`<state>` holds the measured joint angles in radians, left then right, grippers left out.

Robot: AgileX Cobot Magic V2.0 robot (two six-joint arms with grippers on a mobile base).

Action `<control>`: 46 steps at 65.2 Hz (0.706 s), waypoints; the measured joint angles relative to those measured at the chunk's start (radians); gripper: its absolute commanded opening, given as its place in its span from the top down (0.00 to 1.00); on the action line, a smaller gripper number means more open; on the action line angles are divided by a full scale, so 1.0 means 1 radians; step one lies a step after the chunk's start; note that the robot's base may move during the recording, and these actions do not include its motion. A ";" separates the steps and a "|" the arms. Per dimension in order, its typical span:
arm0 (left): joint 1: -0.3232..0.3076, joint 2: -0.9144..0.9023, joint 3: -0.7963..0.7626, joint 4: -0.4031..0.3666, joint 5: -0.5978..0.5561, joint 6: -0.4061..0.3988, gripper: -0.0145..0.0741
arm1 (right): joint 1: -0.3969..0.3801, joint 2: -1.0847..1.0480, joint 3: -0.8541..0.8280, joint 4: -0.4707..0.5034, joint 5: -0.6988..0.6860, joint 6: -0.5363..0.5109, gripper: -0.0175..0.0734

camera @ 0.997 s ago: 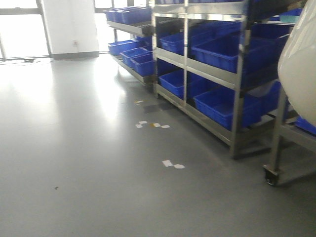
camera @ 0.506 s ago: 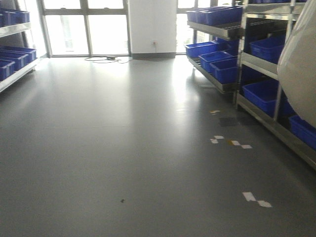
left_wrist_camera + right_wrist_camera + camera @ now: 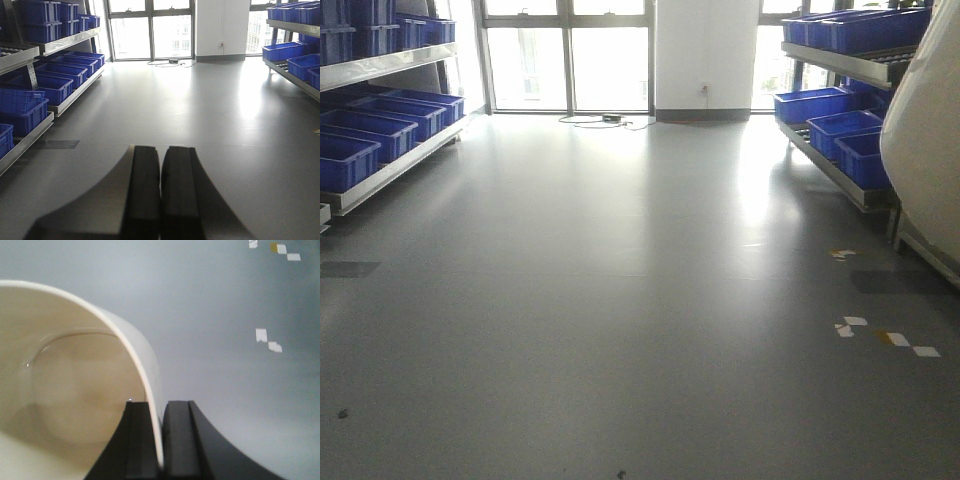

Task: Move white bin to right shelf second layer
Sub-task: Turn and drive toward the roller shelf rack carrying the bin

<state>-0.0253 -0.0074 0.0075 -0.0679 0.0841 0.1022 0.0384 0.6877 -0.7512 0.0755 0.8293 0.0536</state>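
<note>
The white bin (image 3: 928, 150) hangs at the right edge of the front view, held off the floor. In the right wrist view its cream inside (image 3: 75, 385) fills the left half, and my right gripper (image 3: 159, 405) is shut on its thin wall, one finger inside and one outside. My left gripper (image 3: 160, 150) is shut with nothing in it and hangs over bare floor. The right shelf (image 3: 835, 62) stands far off at the right with blue crates on its sloping levels. I cannot tell which level is the second layer.
A long steel rack (image 3: 380, 165) with blue crates (image 3: 50, 87) runs along the left wall. Grey floor lies ahead up to the windows (image 3: 570, 55), with a cable (image 3: 605, 121) in front of them. White tape marks (image 3: 885, 338) dot the floor at the right.
The front view has swung left: the right-hand racks slid toward the right edge and the left rack came into view. The bin stays in the right gripper at the frame's right edge.
</note>
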 measured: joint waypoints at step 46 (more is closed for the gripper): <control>0.000 0.000 0.000 0.000 0.000 0.000 0.74 | 0.000 0.000 0.000 0.000 0.000 0.000 0.73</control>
<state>-0.0253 -0.0074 0.0075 -0.0679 0.0841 0.1022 0.0384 0.6877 -0.7512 0.0755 0.8293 0.0536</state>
